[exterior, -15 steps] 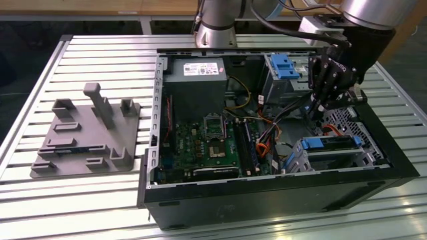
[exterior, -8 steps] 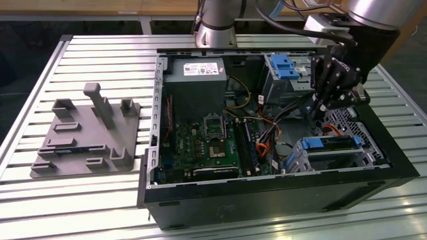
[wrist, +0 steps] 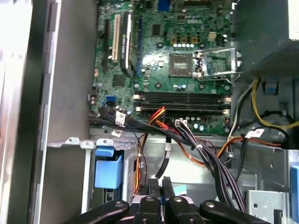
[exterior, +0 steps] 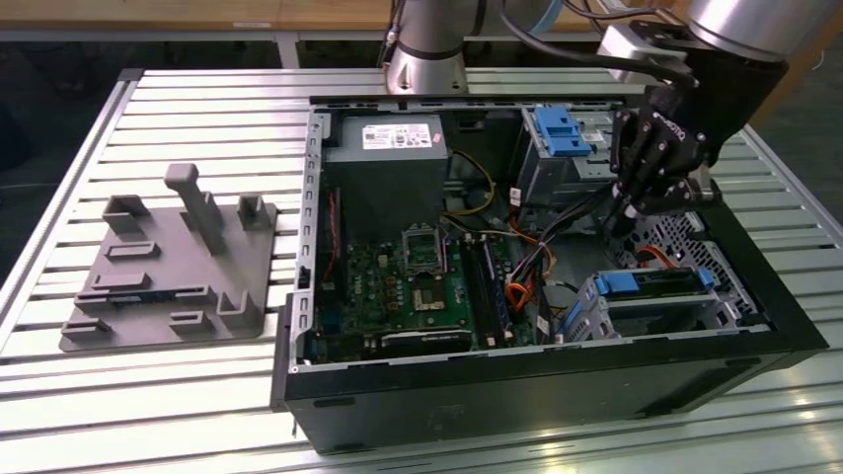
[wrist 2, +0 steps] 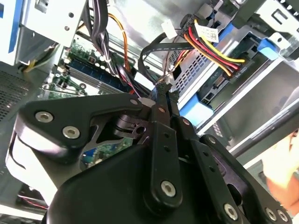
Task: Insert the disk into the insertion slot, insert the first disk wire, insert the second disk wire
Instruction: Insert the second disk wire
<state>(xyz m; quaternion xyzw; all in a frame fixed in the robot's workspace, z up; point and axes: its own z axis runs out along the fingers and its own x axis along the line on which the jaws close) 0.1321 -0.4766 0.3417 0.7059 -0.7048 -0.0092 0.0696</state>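
The disk [exterior: 652, 284], in its blue carrier, lies inside the insertion slot [exterior: 665, 318], the low silver cage at the case's corner near the exterior view's right. My gripper [exterior: 619, 219] hangs inside the case just above and behind that cage. In both wrist views the gripper [wrist 2: 161, 91] [wrist: 159, 183] is shut on the end of a black flat disk wire [wrist: 164, 158], which loops away from the fingertips. The carrier's blue edge [wrist 2: 192, 108] [wrist: 108, 170] lies close beside the fingers. A red, yellow and black wire bundle [wrist 2: 212, 46] runs toward the disk; where it ends is hidden.
The open black computer case [exterior: 527, 380] lies on a slatted metal table. Inside are the green motherboard [exterior: 409, 286], the power supply [exterior: 389, 148] and a taller bay with a blue latch [exterior: 560, 133]. Dark cable bundles [wrist: 205, 154] cross near the gripper. A grey fixture [exterior: 172, 267] sits outside the case.
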